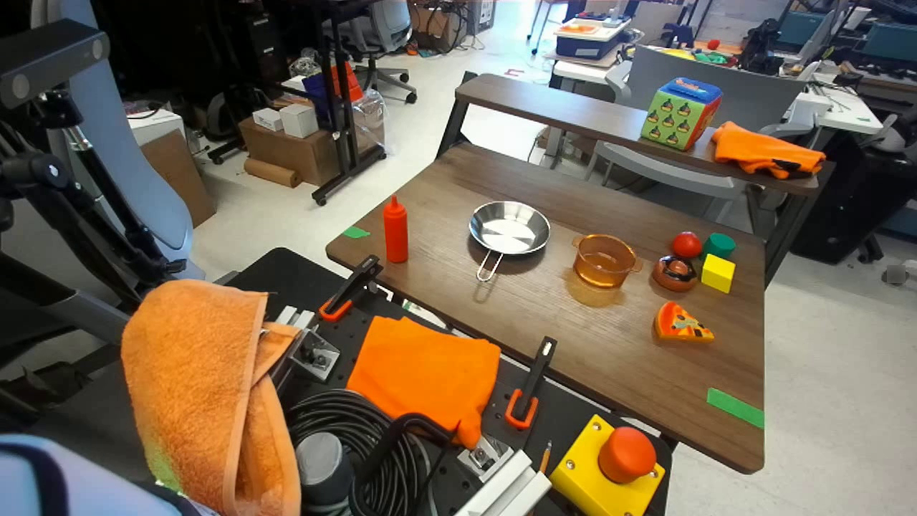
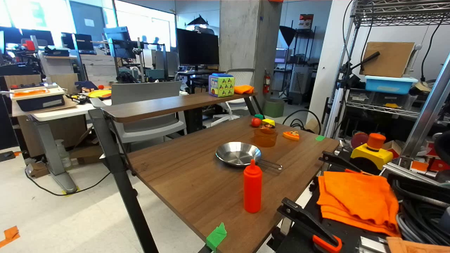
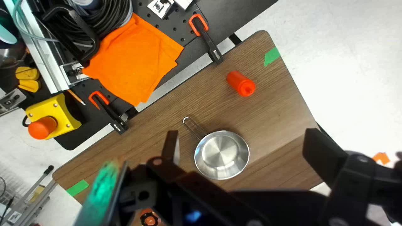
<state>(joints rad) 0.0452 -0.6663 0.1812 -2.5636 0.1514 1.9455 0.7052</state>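
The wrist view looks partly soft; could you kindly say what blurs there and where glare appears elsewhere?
In the wrist view, the green patch is smeared; in an exterior view, windows are washed out; in both exterior views, the pan glints.

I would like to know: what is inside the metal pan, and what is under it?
Inside the metal pan, only its own shiny bottom shows. It rests on the brown table; the patch of wood directly beneath is covered and cannot be seen.

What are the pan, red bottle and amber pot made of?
Pan: shiny metal, probably steel, by its reflections. Red bottle: likely smooth plastic, given its even colour. Amber pot: glossy plastic or glass, unclear which, translucent by its tinted shadow.
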